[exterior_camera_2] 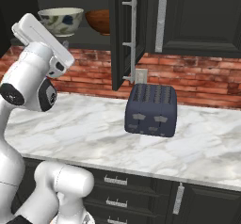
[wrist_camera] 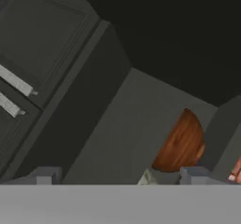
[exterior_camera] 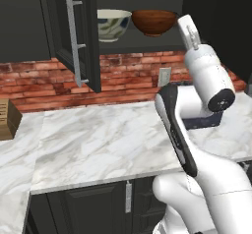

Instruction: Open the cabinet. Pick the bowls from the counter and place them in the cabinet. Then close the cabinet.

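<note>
The two-finger dark pincer stands wide and holds nothing; its two grey tips rise well apart at the bottom of the hand view, with the cream-white bowl's edge and part of the brown bowl between them. Both of the task's vessels are already up inside the tall black panelled cabinet: the reddish-brown round wooden bowl sits on the grey shelf just ahead of the pincer and off toward one fingertip, and the cream-white round bowl with dark blue marks stands beside it, nearer the pincer on the same shelf. From the base views the two bowls are side by side, near but apparently not touching, though the angle is too shallow to be sure.

With the wide white marble tabletop with grey veins carrying no bowl, the placing looks done and the closing is what remains. The relation that matters is the open doors: two black door panels, each with a long vertical silver bar handle, stand swung outward, one on each side of the cabinet, well to the side of the pincer and nearer the base than the shelf, their long axes upright. I judge the pincer must back out of the cabinet mouth, travel sideways past each door's edge, and push each panel from its outer face. The dark blue-grey boxy toaster sits below on the tabletop, clear of that swing.
</note>
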Motion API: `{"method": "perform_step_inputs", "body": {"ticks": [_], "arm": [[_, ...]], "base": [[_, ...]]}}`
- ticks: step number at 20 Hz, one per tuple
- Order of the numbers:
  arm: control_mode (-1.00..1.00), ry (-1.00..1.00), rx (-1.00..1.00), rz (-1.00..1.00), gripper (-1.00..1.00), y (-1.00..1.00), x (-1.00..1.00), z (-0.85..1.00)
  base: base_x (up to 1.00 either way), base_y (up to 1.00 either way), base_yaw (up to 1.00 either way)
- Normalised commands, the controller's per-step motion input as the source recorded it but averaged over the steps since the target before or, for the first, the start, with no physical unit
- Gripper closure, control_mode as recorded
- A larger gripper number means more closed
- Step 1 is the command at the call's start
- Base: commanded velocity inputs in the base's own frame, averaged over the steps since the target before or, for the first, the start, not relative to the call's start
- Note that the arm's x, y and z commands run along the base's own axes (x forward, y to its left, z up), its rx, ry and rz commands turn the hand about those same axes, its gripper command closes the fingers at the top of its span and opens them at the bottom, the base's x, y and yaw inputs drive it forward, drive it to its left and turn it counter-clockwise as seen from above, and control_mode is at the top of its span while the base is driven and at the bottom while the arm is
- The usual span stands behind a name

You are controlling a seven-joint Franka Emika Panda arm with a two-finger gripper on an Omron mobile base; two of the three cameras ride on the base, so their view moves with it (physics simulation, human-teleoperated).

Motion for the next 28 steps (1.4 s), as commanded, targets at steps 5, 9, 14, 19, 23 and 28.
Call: {"method": "perform_step_inputs", "body": {"ticks": [5,9,14,19,23,28], "arm": [[-1.0,0.25,-0.01,0.0,-1.0,0.05,-0.12,0.1],[-1.0,0.26,0.0,-0.08,-1.0,-0.11,-0.85,-0.08],[-1.0,0.26,0.0,-0.07,-1.0,-0.35,-1.0,-0.44],[-1.0,0.33,0.03,-0.03,-1.0,-0.75,-1.0,-0.23],[-1.0,0.38,0.11,-0.03,-1.0,-0.86,-1.0,0.0],[-1.0,0.13,0.08,-0.01,-1.0,-0.66,-0.63,0.0]], "base": [[0.0,0.0,0.0],[0.0,0.0,0.0],[0.0,0.0,0.0],[0.0,0.0,0.0],[0.0,0.0,0.0],[0.0,0.0,0.0]]}}
